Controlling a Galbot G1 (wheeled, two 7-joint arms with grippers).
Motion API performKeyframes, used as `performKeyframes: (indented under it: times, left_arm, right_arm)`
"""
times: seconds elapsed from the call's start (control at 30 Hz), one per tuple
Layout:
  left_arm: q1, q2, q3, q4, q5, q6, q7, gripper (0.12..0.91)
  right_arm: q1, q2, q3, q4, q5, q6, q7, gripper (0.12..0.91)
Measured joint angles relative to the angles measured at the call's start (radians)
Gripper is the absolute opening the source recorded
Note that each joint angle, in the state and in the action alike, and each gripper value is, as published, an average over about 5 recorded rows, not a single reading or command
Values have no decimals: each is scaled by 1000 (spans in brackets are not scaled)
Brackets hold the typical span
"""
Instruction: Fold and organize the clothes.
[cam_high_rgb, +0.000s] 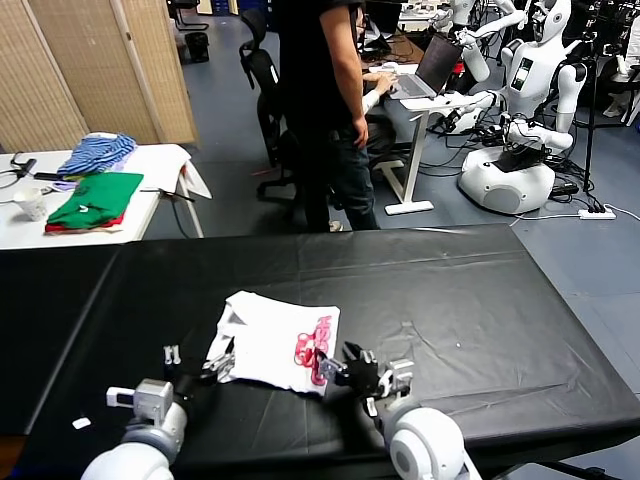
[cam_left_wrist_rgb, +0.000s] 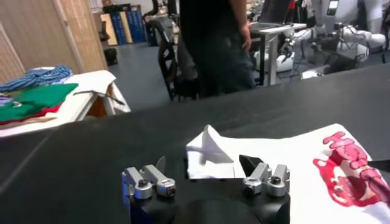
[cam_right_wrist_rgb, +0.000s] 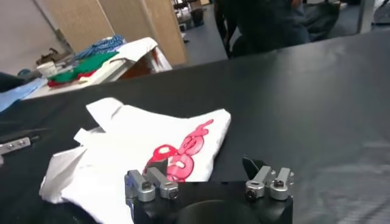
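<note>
Partly folded T-shirt (cam_high_rgb: 275, 343) lay on the desk (cam_high_rgb: 480, 300). Left gripper (cam_high_rgb: 195, 362) and right gripper (cam_high_rgb: 365, 378) flanked its near edge, fingers open, gripping nothing. Judged step: grasping corners; next, closing on cloth.

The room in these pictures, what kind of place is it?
Probably a robotics lab. A white humanoid robot stands behind, a person works at a laptop, and a T-shirt lies on a black table for a folding trial.

Both arms enter from the bottom of the head view. The left gripper (cam_high_rgb: 196, 362) sits lower left, jaws spread wide. The right gripper (cam_high_rgb: 362, 378) sits lower centre, jaws apart.
</note>
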Motion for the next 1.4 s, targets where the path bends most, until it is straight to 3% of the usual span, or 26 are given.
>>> performKeyframes:
  times: [0.17,0.27,0.4,0.53,0.87,1.2,1.3,1.4]
  left_arm:
    - [2,-1,-1,0,3,0,-1,907]
    - [2,-1,-2,-1,3,0,-1,907]
    - [-1,-4,-2,0,2,1,-2,907]
    - [-2,-11,-1,-1,2,2,-2,907]
    - [30,-41,-2,-29,8,3,0,907]
    - [56,-69,-9,-56,18,-14,3,907]
    - [61,-72,-15,-61,19,-26,10,907]
    - [69,-77,-26,-64,21,-60,20,907]
  right_arm:
    - [7,0,-9,-9,0,-1,0,673]
    - [10,-1,-8,-13,1,-1,0,530]
    - [10,-3,0,-11,1,-2,1,282]
    - [12,-10,17,-4,-11,-6,3,160]
    - [18,-30,72,-17,-128,-7,7,148]
    - [8,-30,96,-20,-148,12,6,157]
    - [1,-29,101,-10,-168,22,-1,245]
    - [-12,-35,112,6,-204,34,-14,423]
